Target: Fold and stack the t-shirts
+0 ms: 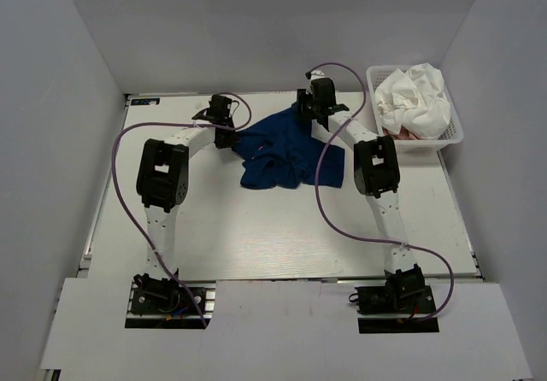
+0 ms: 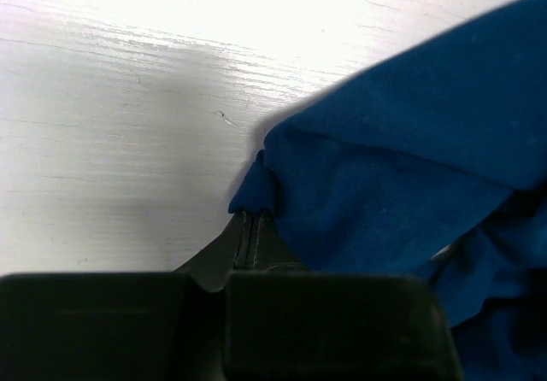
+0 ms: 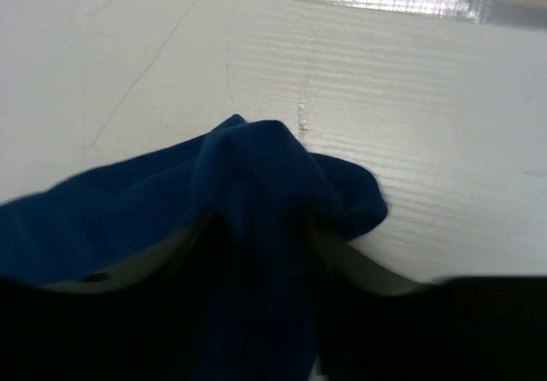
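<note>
Top external view shows the navy t-shirt (image 1: 286, 155) crumpled toward 12 o'clock on the table (image 1: 256, 236), left gripper (image 2: 248, 220) pinched shut on its 9 o'clock edge, right gripper (image 3: 265, 244) set around a 1 o'clock fold, maybe not yet clamped, probably to spread it flat.

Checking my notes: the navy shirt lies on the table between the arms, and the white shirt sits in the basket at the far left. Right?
No: the basket with the white shirt is at the far right, as the top view shows. The rest holds.
</note>
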Action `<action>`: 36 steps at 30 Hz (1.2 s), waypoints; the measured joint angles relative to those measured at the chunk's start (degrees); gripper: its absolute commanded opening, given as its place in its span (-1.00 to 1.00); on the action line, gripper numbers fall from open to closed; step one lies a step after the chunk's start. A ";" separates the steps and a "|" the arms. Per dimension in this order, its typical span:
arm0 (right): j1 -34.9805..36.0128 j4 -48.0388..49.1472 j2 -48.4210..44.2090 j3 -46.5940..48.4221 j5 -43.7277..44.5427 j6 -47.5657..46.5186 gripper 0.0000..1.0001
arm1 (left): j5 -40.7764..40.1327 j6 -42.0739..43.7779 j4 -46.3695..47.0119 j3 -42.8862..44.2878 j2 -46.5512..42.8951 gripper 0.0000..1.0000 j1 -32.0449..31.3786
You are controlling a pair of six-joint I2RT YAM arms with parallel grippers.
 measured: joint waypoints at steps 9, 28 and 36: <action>0.00 0.79 -4.48 -6.73 2.23 -1.86 -1.00 | -2.64 1.92 -0.28 -0.55 -2.93 -1.00 -0.02; 0.35 14.73 -82.97 -51.84 -0.17 -11.91 -1.00 | -2.51 1.84 9.68 -17.75 -64.22 -1.00 -1.46; 0.37 11.08 -99.78 -50.49 -13.18 -11.02 -1.00 | -0.90 2.54 13.07 -17.00 -84.74 -1.00 -1.16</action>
